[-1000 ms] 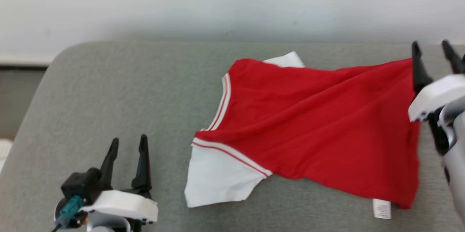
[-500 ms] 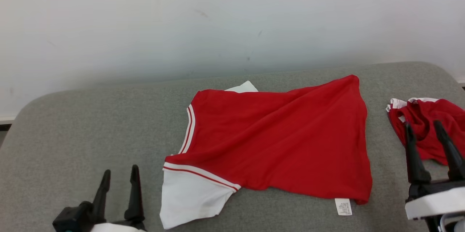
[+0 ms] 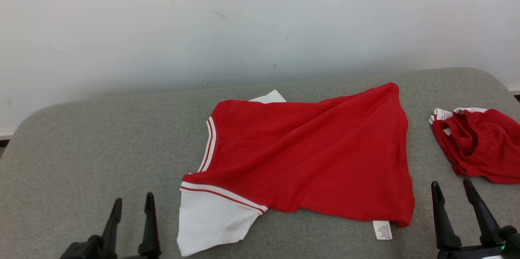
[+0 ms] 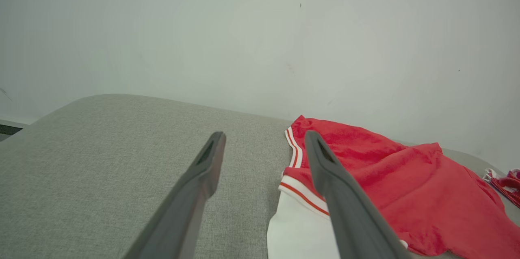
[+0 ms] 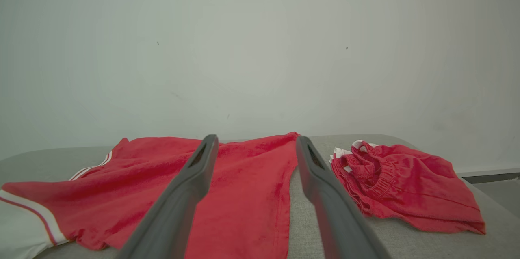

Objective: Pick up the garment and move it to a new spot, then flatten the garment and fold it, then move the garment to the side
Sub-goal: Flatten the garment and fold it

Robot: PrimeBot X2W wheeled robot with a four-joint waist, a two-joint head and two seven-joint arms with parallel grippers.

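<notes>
While the red shirt with white sleeves lies spread and wrinkled across the middle of the grey padded table, the left gripper at the lower left and the right gripper at the lower right both stand released, holding nothing. A crumpled red bundle sits at the right edge, apart from the shirt.

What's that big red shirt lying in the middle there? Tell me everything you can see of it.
The red shirt looks like soft knit, with a white sleeve spread at the near left and a second sleeve tip peeking out behind. Striped trim edges the neck. It lies sideways, mostly flat but creased diagonally, a white label sticking out at the hem. Only the grey padded table touches it.
</notes>
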